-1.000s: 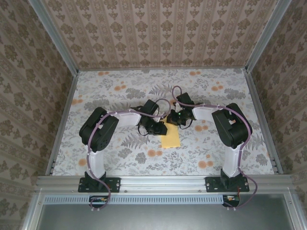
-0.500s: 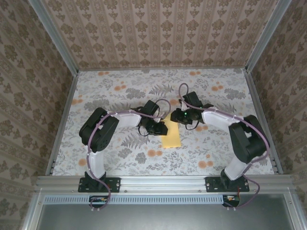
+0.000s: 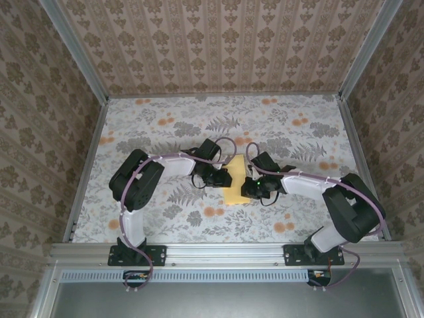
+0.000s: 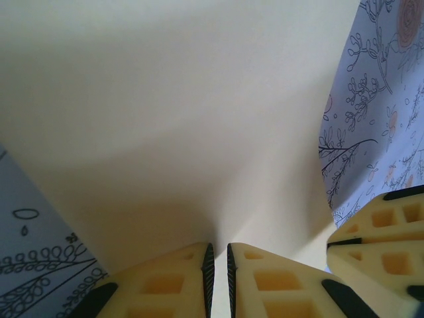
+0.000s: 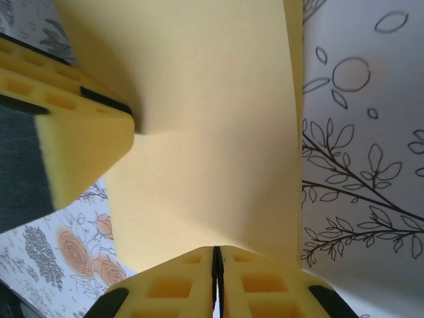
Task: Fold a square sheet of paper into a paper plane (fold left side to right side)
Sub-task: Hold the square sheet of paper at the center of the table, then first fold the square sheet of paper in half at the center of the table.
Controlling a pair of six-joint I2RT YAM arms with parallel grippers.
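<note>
Right hand [image 3: 246, 189] now nearer (on yellow paper [image 3: 233, 197])

The sheet of paper [image 3: 233, 197] is showing plain yellow. The cloth [image 3: 165, 126] is displaying grey leaves and orange flowers on white. The walls [image 3: 218, 46] are carrying brown and beige stripes. The left arm [image 3: 136, 179] and right arm [image 3: 350, 211] are showing black and white, with purple cables [image 3: 173, 155].

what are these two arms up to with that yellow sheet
Two robot arms are folding a yellow paper on a floral cloth. The left end effector is part open on the paper's left side and the right end effector shut on its right side, nearer the bases. The paper looks bowed between them, with no crease pressed yet.
</note>
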